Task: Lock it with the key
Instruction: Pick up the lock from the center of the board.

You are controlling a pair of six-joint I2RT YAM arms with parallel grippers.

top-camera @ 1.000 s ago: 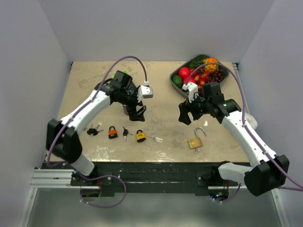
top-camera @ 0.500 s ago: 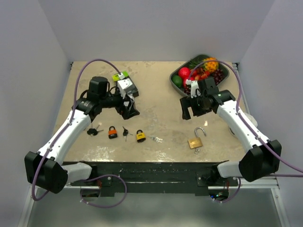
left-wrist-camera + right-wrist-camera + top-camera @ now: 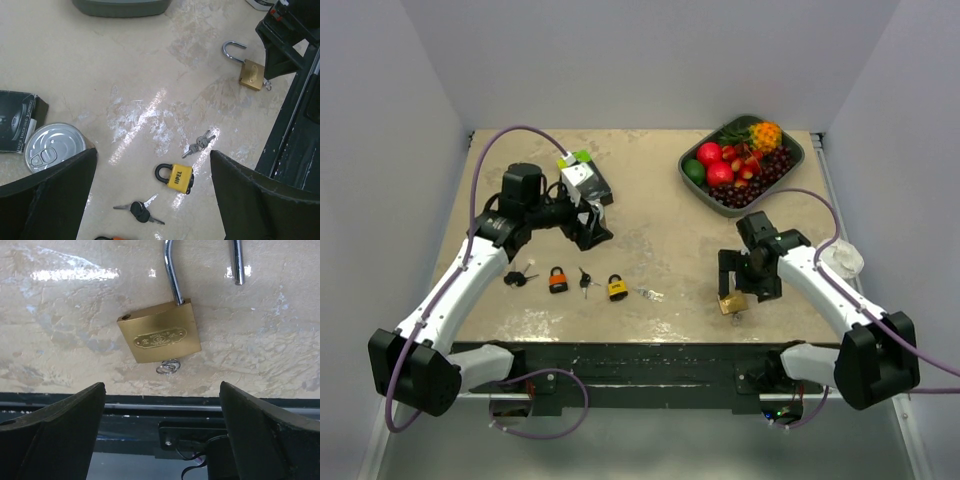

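Above the brass padlock (image 3: pixel 159 337) the right gripper (image 3: pixel 746 288) hung, jaws wide; best to pinch the body squarely, clear of the key ring (image 3: pixel 167 366). The left gripper (image 3: pixel 591 228), well away from the padlock, also stood wide.

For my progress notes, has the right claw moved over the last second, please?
Yes: the right claw drew away from the tray toward the near edge, over the padlock.

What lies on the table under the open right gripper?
A square brass padlock lies flat on the beige table, its steel shackle swung open. A small metal ring shows at its bottom edge; any key on it is hidden.
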